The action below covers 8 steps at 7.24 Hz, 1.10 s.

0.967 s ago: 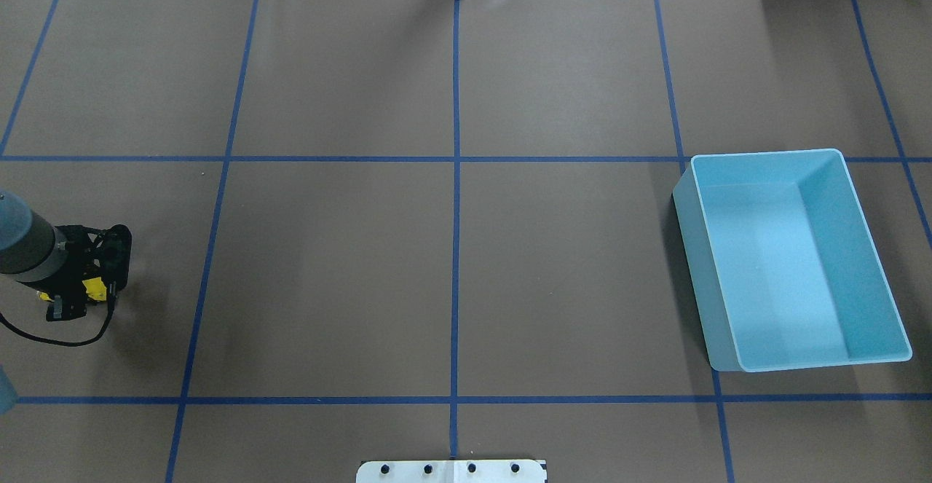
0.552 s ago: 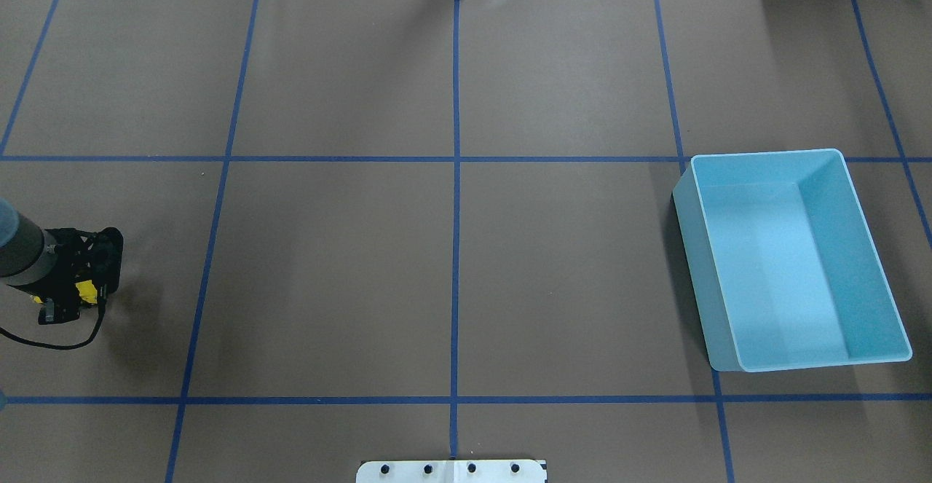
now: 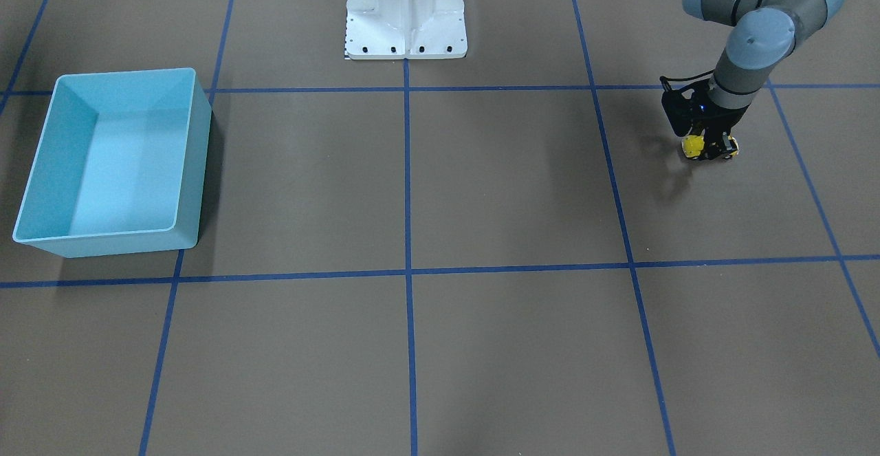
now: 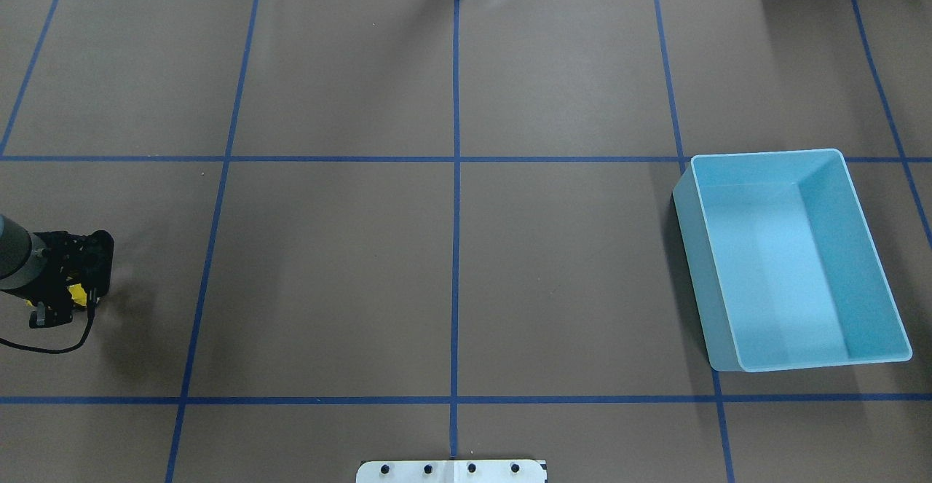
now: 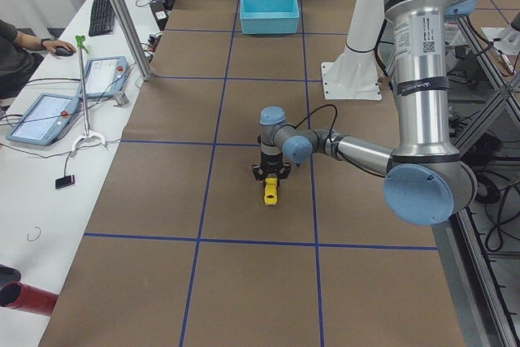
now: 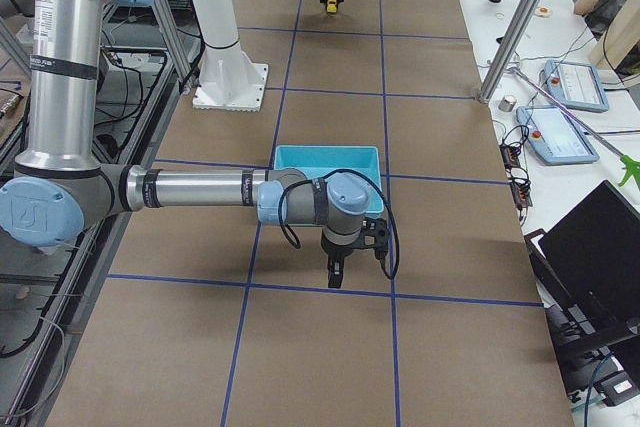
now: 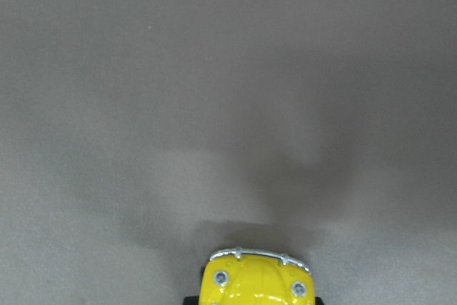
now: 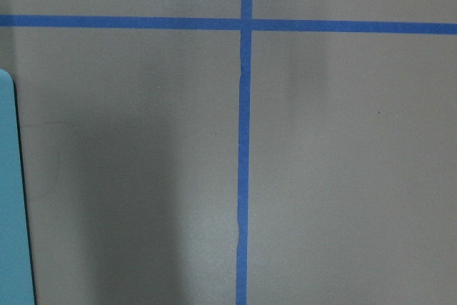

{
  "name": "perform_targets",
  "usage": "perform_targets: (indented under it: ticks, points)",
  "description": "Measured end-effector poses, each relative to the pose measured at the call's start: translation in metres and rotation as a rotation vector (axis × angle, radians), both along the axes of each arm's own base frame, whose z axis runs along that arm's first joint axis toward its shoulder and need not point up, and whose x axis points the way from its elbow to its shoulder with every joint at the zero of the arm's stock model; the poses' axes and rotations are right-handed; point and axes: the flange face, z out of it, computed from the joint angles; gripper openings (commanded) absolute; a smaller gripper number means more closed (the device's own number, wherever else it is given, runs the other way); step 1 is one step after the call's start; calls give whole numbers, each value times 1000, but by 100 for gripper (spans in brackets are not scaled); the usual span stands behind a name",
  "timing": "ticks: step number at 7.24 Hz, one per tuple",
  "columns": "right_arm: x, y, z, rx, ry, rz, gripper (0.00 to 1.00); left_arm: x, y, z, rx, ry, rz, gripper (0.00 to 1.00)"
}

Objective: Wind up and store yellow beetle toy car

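Note:
The yellow beetle toy car (image 3: 693, 146) is held between the fingers of my left gripper (image 3: 708, 148), low at the table surface near the table's left end. The overhead view shows the gripper (image 4: 67, 292) near its left edge with a bit of yellow car (image 4: 76, 293) under it. The left wrist view shows the car's rounded end (image 7: 260, 280) at the bottom edge. The car (image 5: 270, 193) also shows in the exterior left view. The light blue bin (image 4: 692, 264) stands empty far to the right. My right gripper (image 6: 336, 269) hangs beside the bin (image 6: 327, 157); I cannot tell whether it is open or shut.
Brown table cover with a grid of blue tape lines (image 4: 456, 177). The white robot base (image 3: 405, 9) stands at the table's middle edge. The bin's edge (image 8: 11, 198) shows at the left of the right wrist view.
My left gripper has moved steadily further left in the overhead view, taking the yellow car with it. The bin has not moved.

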Motion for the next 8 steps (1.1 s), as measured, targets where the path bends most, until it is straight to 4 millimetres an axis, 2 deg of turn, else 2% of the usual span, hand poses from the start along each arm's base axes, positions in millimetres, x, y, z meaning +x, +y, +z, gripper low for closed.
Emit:
perform_targets:
  ticks: [4, 5, 8]
  points:
    - [0, 0, 0, 0, 0, 0, 100, -8, 5, 8, -5, 16, 1, 0]
    - [0, 0, 0, 0, 0, 0, 100, -10, 6, 8, -7, 20, 1, 98]
    - [0, 0, 0, 0, 0, 0, 100, -12, 4, 8, -6, 29, -4, 100]
